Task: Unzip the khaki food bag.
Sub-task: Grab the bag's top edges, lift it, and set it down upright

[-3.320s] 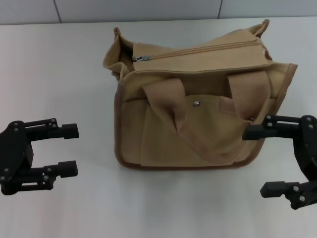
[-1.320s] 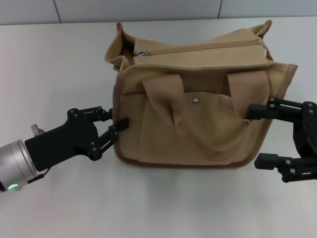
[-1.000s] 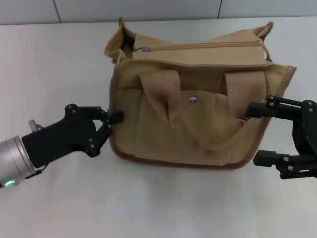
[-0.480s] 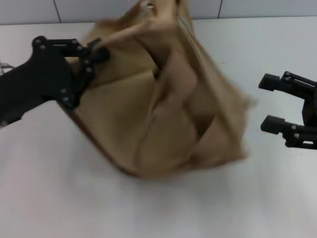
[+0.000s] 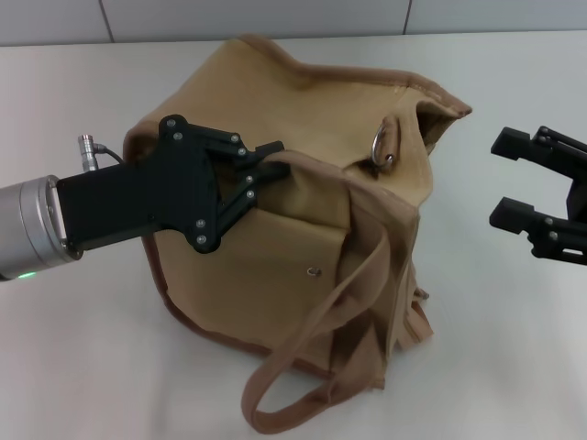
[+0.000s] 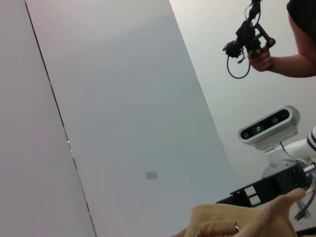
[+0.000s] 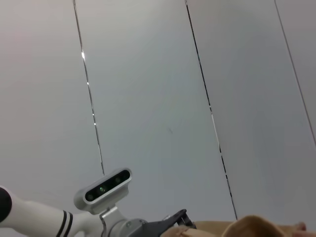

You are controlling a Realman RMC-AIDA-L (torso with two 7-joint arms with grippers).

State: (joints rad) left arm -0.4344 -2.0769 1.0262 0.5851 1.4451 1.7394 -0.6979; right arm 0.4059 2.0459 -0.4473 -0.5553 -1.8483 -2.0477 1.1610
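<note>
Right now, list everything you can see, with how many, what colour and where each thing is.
khaki food bag: one, tan with brown edge piping, lifted and tilted in the middle of the head view, gripped at an upper edge.
webbing handle: one clearly seen, tan, hanging in a loop off the bag's lower front.
metal ring: one, silver, near the bag's upper right corner.
metal snap: one, silver, on the bag's front panel.
table: one, white, under and around the bag.
person's hand with a camera rig: one, in the background of the left wrist view.
left pincer: one, black, shut on the bag's edge.
right pincer: one, black, open, apart from the bag on its right.
</note>
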